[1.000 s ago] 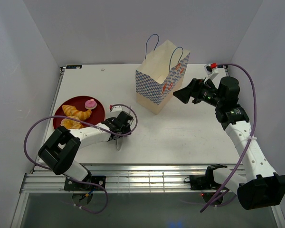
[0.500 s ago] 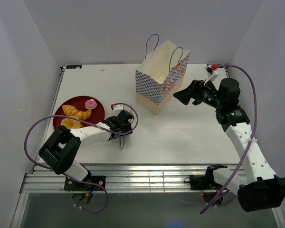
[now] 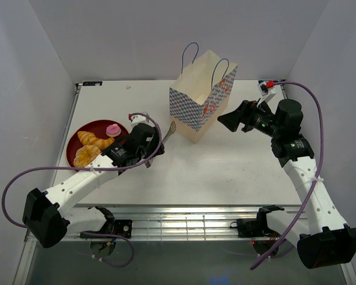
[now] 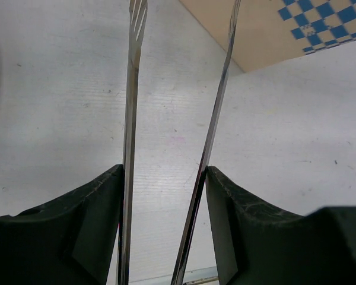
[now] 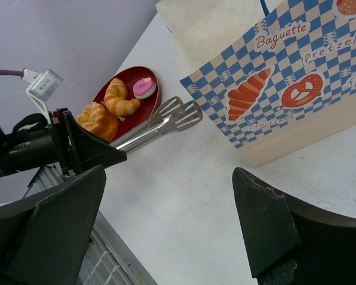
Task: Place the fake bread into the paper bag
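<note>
The fake bread lies on a dark-red plate (image 3: 89, 127) at the left: a croissant (image 3: 96, 141), an orange bun (image 3: 85, 155) and a pink-topped cake (image 3: 113, 129). My left gripper (image 3: 145, 147) is just right of the plate, shut on long silver tongs (image 3: 166, 132) whose tips point at the paper bag (image 3: 199, 104). In the left wrist view both tong blades (image 4: 130, 119) run between my fingers (image 4: 77, 225), pressed against them. The right gripper (image 3: 228, 122) hangs open beside the bag's right face with nothing between its fingers. Its wrist view shows the bag (image 5: 285, 77), the tongs (image 5: 166, 122) and the croissant (image 5: 120, 98).
The bag stands upright at the back centre with two dark cord handles (image 3: 190, 53). White walls close in the table on three sides. A metal rail (image 3: 184, 222) runs along the near edge, by the arm bases.
The left gripper closed on the tongs lying near the front, lifted them and rose almost straight up. The tong tips now point at the bag. The right arm barely moved.
</note>
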Controlling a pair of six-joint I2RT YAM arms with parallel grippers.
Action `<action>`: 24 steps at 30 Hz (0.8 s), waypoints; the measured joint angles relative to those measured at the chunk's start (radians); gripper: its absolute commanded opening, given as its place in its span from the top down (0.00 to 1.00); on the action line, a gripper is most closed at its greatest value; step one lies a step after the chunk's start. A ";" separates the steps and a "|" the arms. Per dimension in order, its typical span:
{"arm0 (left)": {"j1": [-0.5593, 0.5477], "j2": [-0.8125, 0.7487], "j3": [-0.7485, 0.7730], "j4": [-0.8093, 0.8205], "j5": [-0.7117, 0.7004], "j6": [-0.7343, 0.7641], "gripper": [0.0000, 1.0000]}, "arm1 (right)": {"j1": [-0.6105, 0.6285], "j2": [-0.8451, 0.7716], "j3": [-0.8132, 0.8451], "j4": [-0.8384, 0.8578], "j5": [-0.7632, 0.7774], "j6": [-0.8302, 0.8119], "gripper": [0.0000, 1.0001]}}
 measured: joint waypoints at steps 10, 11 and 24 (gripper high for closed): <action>0.056 -0.050 0.107 -0.175 -0.003 0.027 0.36 | 0.000 -0.024 0.002 -0.035 0.001 -0.002 0.08; 0.081 -0.052 0.119 -0.196 -0.002 0.035 0.36 | 0.000 -0.025 0.003 -0.042 0.002 -0.004 0.07; 0.388 -0.117 0.345 -0.404 -0.006 0.165 0.38 | 0.000 -0.037 0.011 -0.070 -0.020 -0.010 0.08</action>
